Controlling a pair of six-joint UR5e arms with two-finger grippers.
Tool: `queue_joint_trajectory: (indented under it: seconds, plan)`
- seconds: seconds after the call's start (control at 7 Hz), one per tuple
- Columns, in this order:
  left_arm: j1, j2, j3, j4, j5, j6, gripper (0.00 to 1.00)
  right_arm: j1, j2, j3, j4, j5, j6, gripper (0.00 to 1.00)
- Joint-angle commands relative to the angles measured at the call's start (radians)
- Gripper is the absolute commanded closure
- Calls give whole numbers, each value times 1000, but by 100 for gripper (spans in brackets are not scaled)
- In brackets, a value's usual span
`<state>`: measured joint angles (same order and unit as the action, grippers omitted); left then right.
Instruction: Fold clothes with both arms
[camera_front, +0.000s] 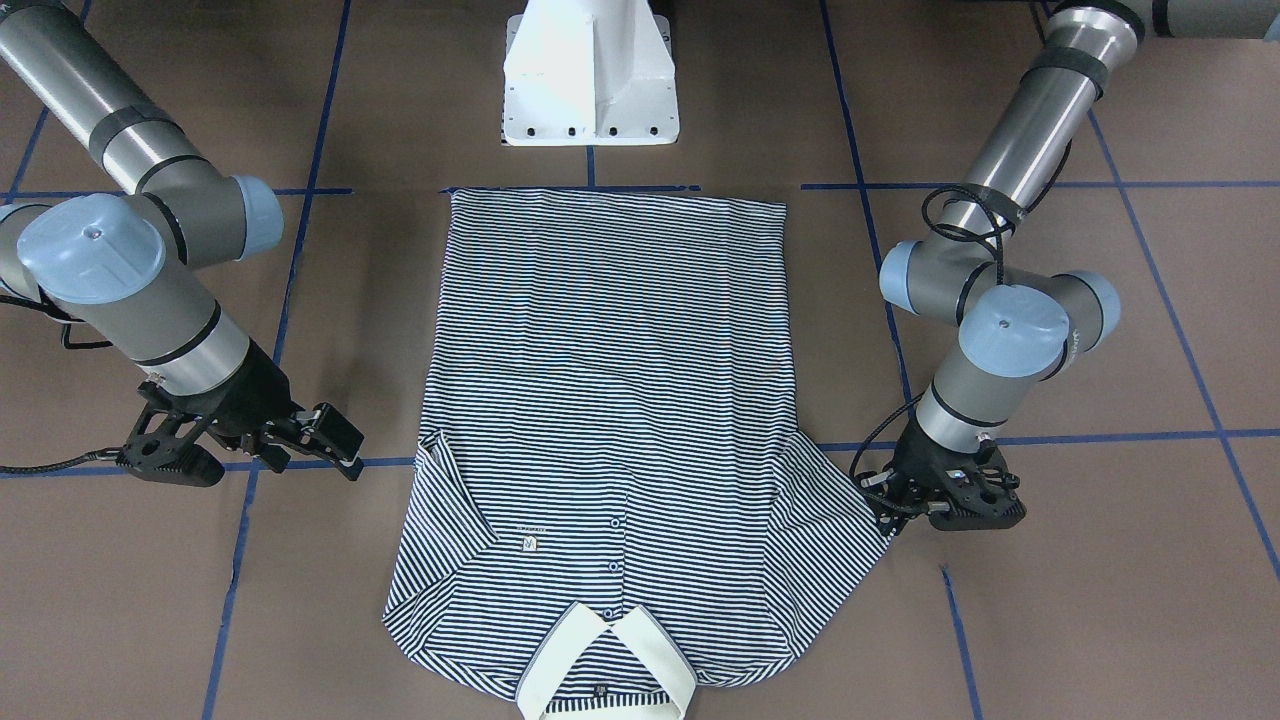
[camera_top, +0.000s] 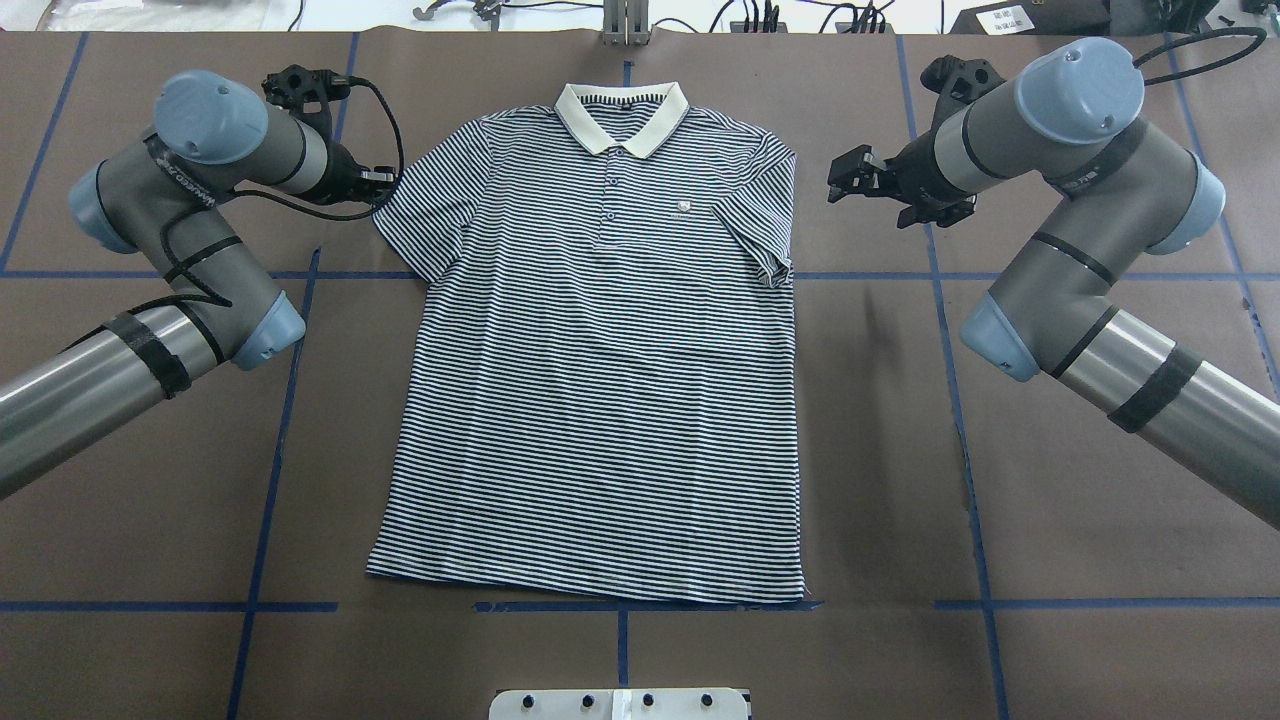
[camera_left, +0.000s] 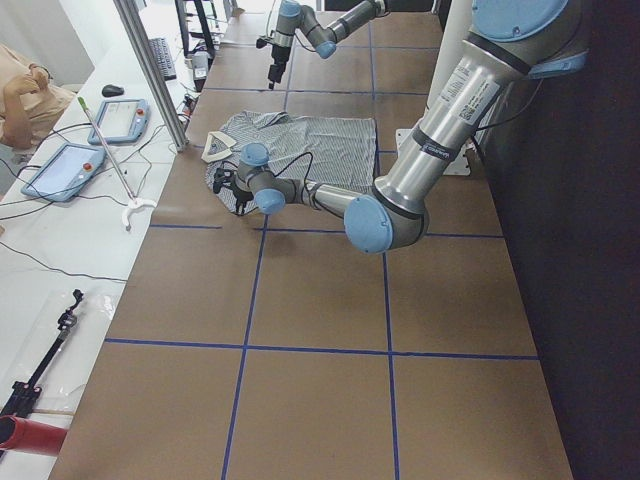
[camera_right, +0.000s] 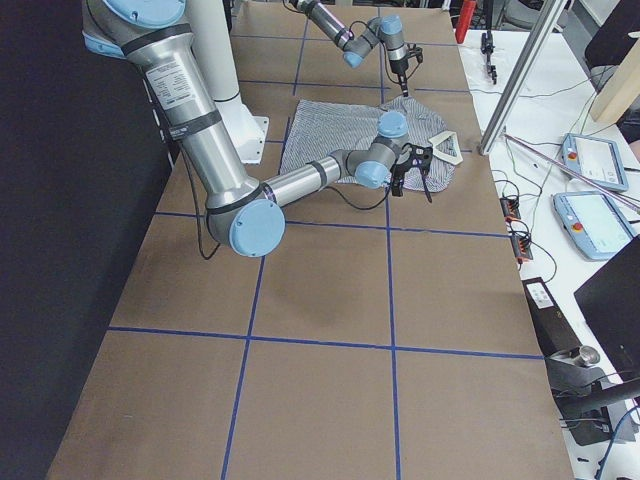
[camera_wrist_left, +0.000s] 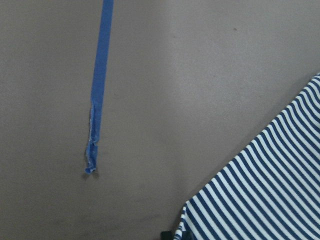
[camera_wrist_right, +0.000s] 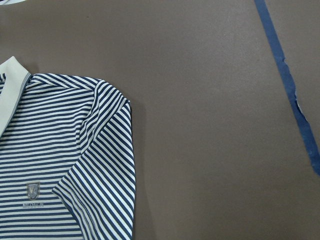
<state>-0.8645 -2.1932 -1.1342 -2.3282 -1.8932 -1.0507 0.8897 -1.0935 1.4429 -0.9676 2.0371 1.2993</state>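
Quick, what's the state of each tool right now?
Left tool: at the polo shirt sleeve edge; closed.
Right tool: open, holding nothing.

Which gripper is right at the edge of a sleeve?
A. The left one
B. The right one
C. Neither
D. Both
A: the left gripper sits at the tip of the spread sleeve of the shirt, while the right gripper is apart from the shirt, with bare table between them.
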Motion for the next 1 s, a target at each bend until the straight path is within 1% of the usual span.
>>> queue_joint_trajectory:
  seconds: [0.0, 0.14, 0.29, 0.43, 0.57, 0.71, 0.86]
  plan:
    - [1, -14, -70, 56, -21, -12, 100, 0, 1, 1, 0, 0, 0, 0]
    - [2, -32, -68, 56, -20, -31, 100, 0, 1, -1, 0, 0, 0, 0]
    - [24, -66, -61, 56, -15, -96, 100, -2, 1, -1, 0, 0, 2, 0]
    - [51, -107, -32, 56, -11, -124, 100, -2, 0, -1, 0, 0, 0, 0]
    - [64, -170, 38, 55, -10, -159, 100, -2, -2, -1, 0, 0, 0, 0]
    - [76, -187, 69, 52, 15, -169, 100, -2, -2, -1, 0, 0, 2, 0]
    - [76, -189, 73, 50, 31, -169, 100, -2, -2, -1, 0, 0, 2, 0]
